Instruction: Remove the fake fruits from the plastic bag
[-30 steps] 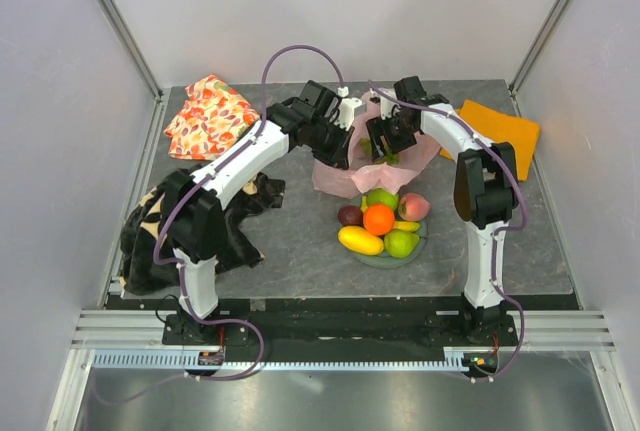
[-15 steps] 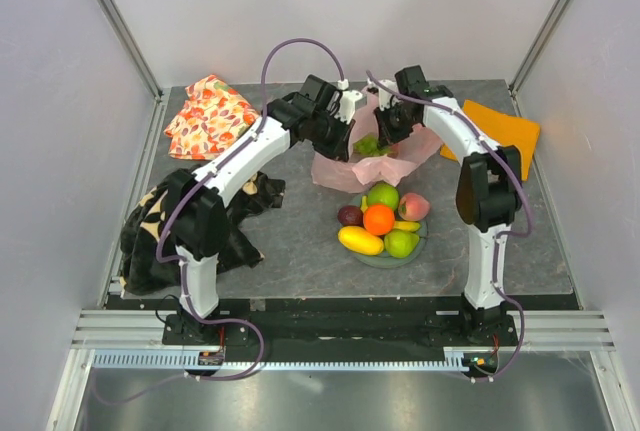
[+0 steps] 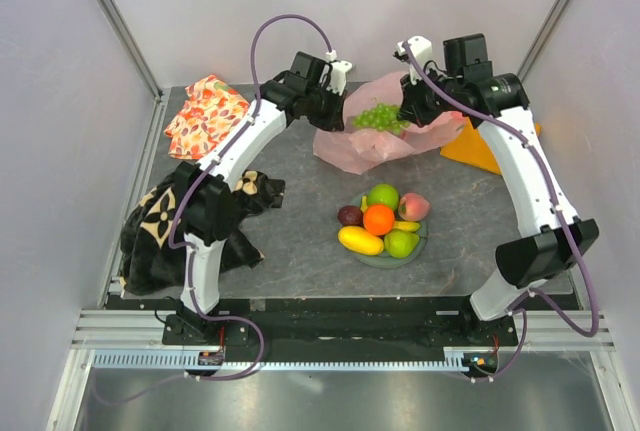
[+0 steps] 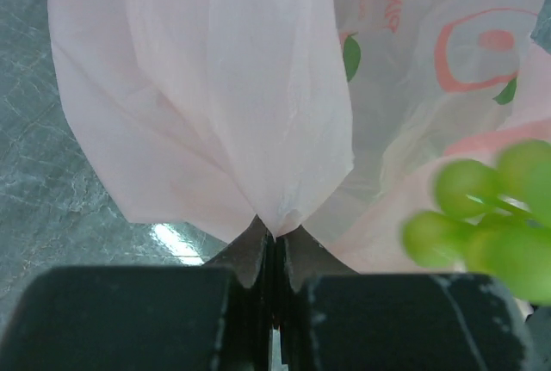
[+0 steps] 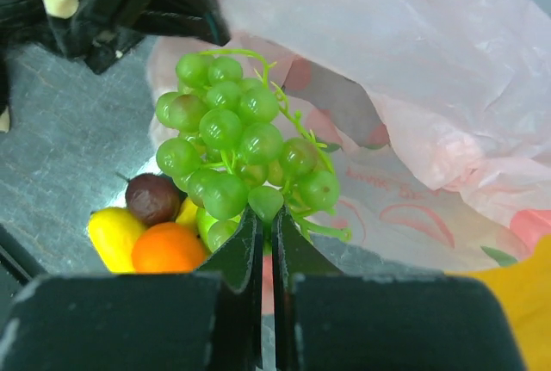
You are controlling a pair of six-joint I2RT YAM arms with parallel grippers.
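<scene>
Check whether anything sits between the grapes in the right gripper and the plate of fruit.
Nothing visible does. The right gripper holds the grapes lifted over the pink bag, and only bare table lies between the bag and the plate. The plate is crowded with fruit, though, so a free spot looks tight.

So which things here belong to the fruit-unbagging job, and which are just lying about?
Job: pink plastic bag, pinched by the left gripper; green grapes, held by the right gripper; the other fruits piled on the plate.
Lying about: floral cloth, orange cloth, black patterned fabric at the left.
</scene>
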